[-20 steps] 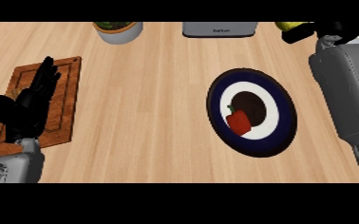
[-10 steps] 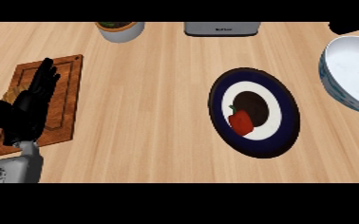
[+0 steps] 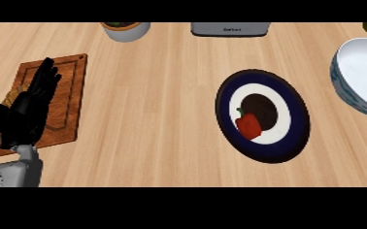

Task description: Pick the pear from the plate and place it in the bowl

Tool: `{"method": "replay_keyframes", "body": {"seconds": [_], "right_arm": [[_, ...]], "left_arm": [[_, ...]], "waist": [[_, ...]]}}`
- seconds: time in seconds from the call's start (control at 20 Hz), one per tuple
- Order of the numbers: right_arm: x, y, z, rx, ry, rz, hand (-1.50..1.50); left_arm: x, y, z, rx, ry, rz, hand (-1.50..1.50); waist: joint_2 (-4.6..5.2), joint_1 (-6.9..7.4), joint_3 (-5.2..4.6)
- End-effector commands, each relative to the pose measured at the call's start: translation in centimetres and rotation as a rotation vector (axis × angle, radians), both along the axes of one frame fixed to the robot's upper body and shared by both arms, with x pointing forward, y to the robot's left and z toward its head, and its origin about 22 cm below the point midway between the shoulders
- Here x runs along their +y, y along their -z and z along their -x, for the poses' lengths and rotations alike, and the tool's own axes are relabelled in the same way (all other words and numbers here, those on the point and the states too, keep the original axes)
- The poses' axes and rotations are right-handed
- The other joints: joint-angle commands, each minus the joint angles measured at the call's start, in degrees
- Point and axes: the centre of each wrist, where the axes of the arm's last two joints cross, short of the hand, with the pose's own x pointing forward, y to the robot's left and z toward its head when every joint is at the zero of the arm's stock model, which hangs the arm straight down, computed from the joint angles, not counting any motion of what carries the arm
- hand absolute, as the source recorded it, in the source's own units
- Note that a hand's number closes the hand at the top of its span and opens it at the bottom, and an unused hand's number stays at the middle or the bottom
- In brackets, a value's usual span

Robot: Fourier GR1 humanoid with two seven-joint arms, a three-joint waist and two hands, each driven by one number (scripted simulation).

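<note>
Reddish pear, apparently, on plate

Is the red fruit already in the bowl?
No, the red fruit lies on the dark blue and white plate, apart from the white bowl at the view's right edge.
</note>
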Motion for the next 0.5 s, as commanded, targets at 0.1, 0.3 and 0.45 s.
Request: {"method": "replay_keyframes", "body": {"seconds": [0.1,0.3,0.45], "right_arm": [[-3.8,2.7,-0.5,-0.009,0.0,-0.018,1.5],[-6.5,4.8,0.1,-0.016,0.021,-0.019,1.5],[-9.0,5.6,1.9,0.316,0.17,-0.071,1.5]], "left_arm": [[-0.7,0.0,-0.2,0.002,0.006,0.004,0.0],[0.1,0.4,0.0,-0.013,0.001,0.017,0.0],[-0.5,0.6,0.1,-0.017,0.026,0.005,0.0]], "waist": [[0.13,0.48,0.0],[0.52,1.38,0.07],[0.75,1.6,0.01]]}}
